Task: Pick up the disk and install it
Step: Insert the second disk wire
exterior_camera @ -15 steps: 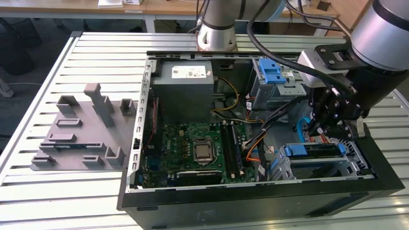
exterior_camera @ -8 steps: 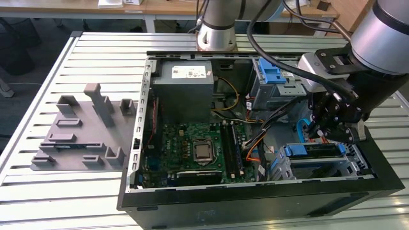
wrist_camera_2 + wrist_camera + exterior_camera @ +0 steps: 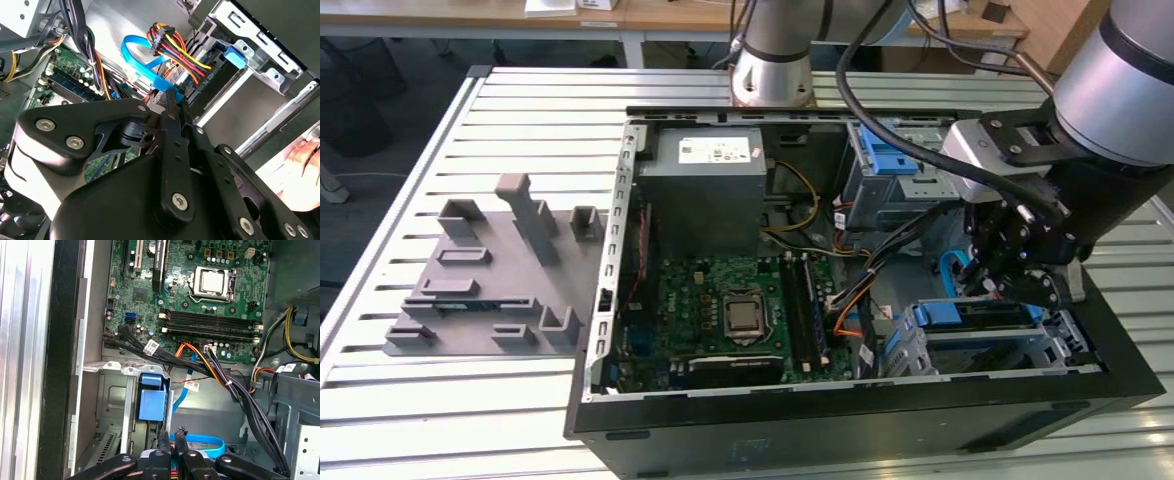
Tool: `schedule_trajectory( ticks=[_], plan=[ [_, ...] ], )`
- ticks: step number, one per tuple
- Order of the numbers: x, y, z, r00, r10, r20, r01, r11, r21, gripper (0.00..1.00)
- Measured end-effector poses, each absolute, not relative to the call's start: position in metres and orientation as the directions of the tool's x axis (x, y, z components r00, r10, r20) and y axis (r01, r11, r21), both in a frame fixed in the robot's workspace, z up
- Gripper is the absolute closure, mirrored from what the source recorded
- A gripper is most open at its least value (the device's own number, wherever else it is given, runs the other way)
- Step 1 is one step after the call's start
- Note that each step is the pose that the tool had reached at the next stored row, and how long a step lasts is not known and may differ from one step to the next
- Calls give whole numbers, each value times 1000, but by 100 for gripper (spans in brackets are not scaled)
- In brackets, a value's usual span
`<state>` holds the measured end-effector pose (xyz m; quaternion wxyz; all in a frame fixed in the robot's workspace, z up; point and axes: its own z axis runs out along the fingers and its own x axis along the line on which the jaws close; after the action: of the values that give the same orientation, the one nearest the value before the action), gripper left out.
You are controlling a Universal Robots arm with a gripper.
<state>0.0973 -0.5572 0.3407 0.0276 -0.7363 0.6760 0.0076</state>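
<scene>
A: Where is the flat silver disk in its blue plastic carrier?

B: In the metal drive cage at the open black computer case's front corner, on the exterior view's right, near the green motherboard. The black linkage gripper hangs just above it.

A: Jaws?

B: Clenched, fingertips together on a thin blue edge; whether that belongs to the carrier, cannot tell.

A: Advice?

B: Judgement: keep the disk square to the cage rails, clear of the orange-and-yellow cable bundle.

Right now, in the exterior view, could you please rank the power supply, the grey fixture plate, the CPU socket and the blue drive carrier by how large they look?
1. Grey fixture plate
2. Power supply
3. Blue drive carrier, partly hidden by the end effector, so its rank is unsure
4. CPU socket
</scene>
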Motion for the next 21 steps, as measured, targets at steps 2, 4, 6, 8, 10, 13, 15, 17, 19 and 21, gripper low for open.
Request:
schedule_trajectory(
  ticks=[2,4,6,8,10,13,15,17,19,21],
  plan=[
    [97,-559,340,86,-995,-49,-996,-84,-30,84],
    [97,-560,339,86,-995,-49,-996,-84,-30,84],
    [97,-562,337,85,-995,-49,-996,-83,-30,84],
    [97,-563,337,84,-995,-49,-996,-83,-30,84],
    [97,-565,336,84,-995,-49,-996,-83,-30,84],
    [97,-567,336,84,-995,-49,-996,-83,-30,84],
    [97,-567,336,84,-995,-49,-996,-83,-30,84],
    [98,-568,336,84,-995,-49,-996,-83,-30,84],
    [99,-568,336,84,-995,-49,-996,-83,-30,84],
    [99,-568,335,84,-995,-49,-996,-83,-30,84]
  ],
)
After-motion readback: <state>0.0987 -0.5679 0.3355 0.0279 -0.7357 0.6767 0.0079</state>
